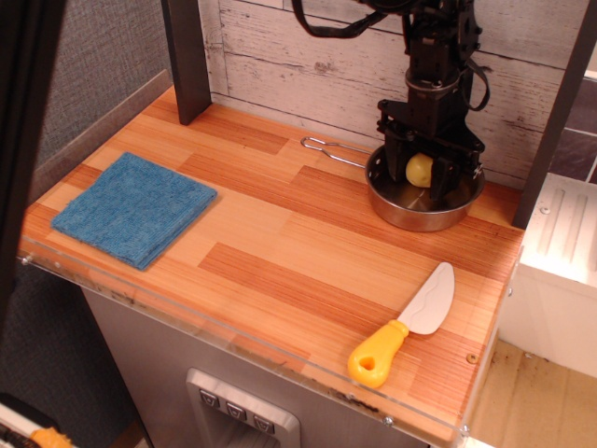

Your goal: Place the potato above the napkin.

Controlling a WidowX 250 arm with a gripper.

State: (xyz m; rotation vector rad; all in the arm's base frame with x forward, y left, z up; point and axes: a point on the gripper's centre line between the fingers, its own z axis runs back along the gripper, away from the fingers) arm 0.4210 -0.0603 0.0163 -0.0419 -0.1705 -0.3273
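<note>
The small yellowish potato sits between the black fingers of my gripper, held just above the inside of the steel pan at the back right of the table. The gripper is shut on the potato and points straight down. The blue folded napkin lies flat at the left front of the table, far from the gripper.
A toy knife with a yellow handle lies near the front right edge. The pan's wire handle points left along the back wall. A dark post stands at the back left. A white cabinet is beside the table on the right.
</note>
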